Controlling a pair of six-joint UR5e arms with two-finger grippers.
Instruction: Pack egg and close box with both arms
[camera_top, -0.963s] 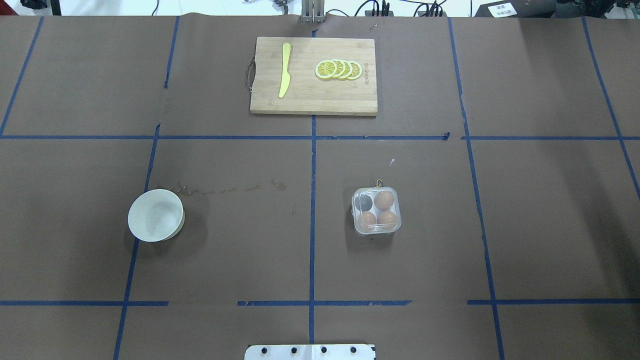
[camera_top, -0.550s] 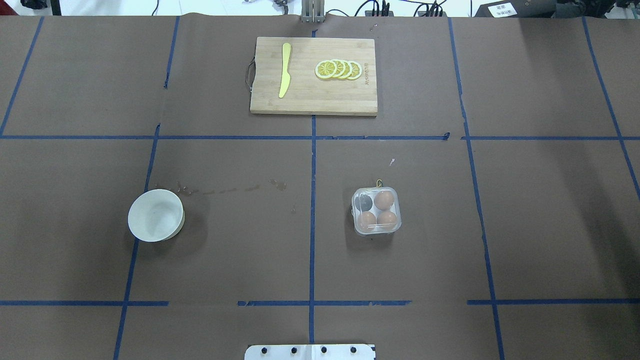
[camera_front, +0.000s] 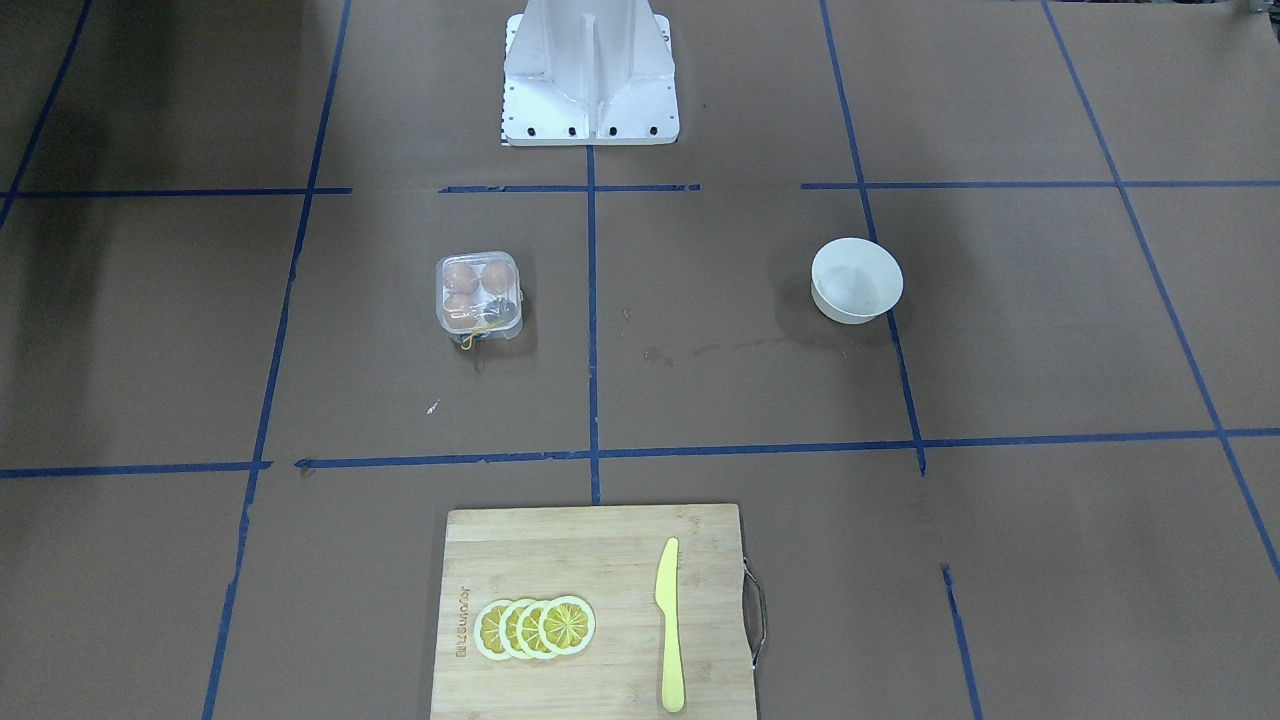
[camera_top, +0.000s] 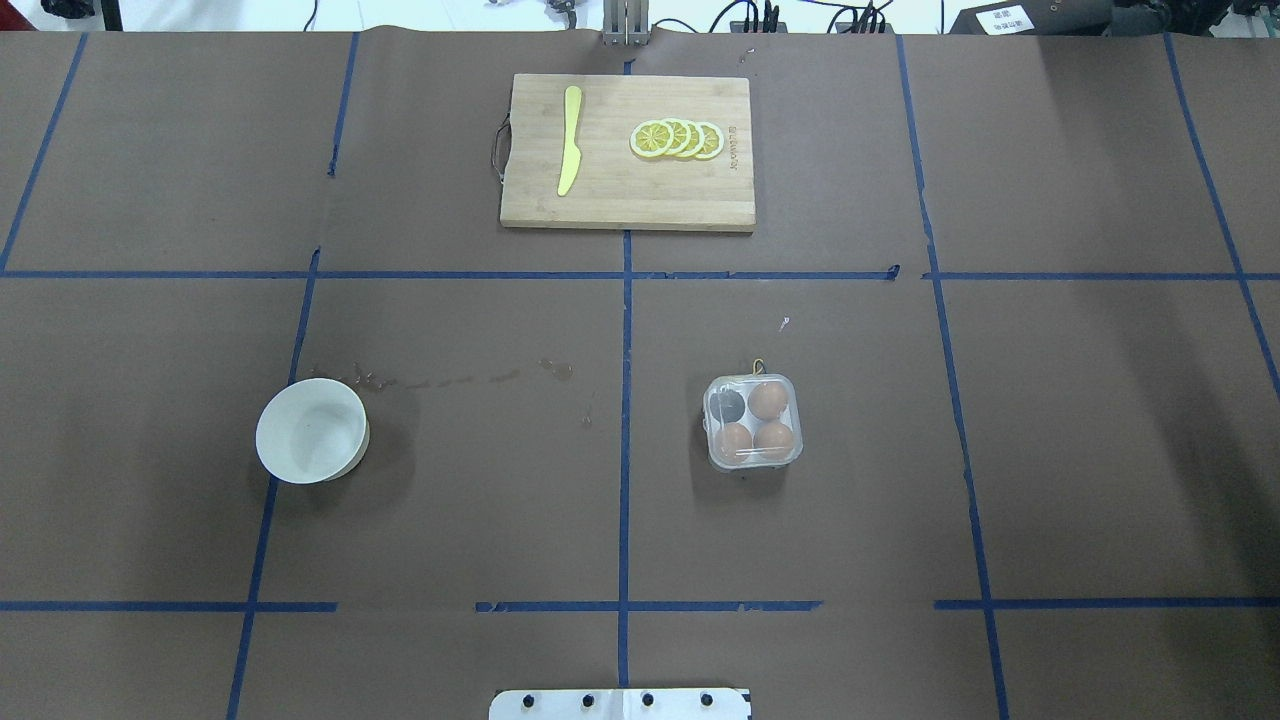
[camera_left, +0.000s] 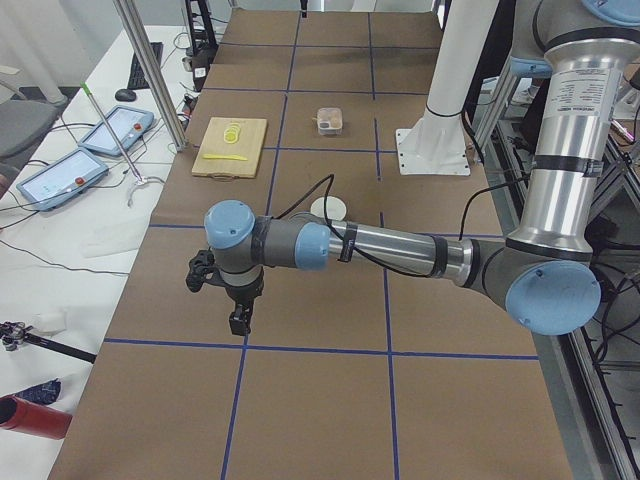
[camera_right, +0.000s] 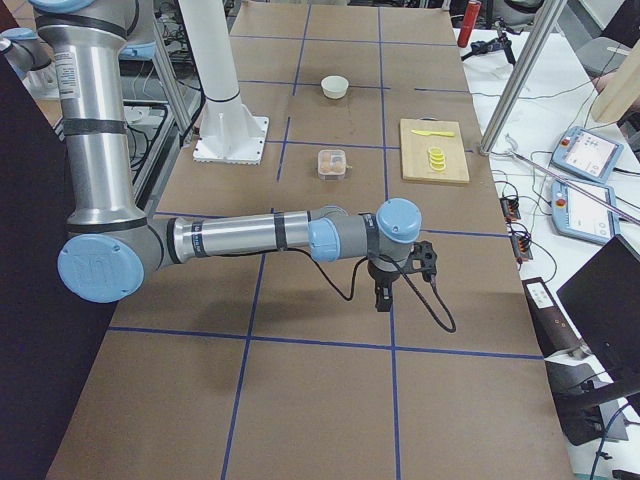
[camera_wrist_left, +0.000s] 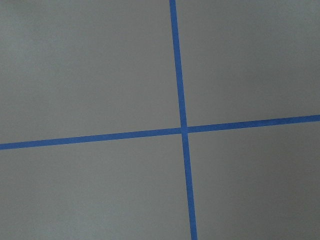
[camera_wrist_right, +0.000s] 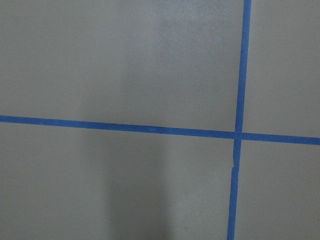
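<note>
The clear plastic box (camera_top: 754, 422) stands right of the table's middle, with its lid down over the cells and a bit of yellow string at its far edge. Three tan-brown eggs (camera_top: 768, 400) lie inside; the fourth cell looks dark. No egg lies outside it. The box also shows in the front-facing view (camera_front: 478, 295). My left gripper (camera_left: 240, 320) hangs over bare table far to the left, seen only in the exterior left view. My right gripper (camera_right: 381, 300) hangs far to the right, seen in the exterior right view and at the top edge of the exterior left view. I cannot tell whether either is open or shut.
A round white bowl (camera_top: 311, 430), empty, stands at the left. A wooden cutting board (camera_top: 627, 205) at the far middle carries a yellow knife (camera_top: 569, 140) and lemon slices (camera_top: 677, 139). The white robot base (camera_top: 620, 704) is at the near edge. Both wrist views show only brown paper and blue tape.
</note>
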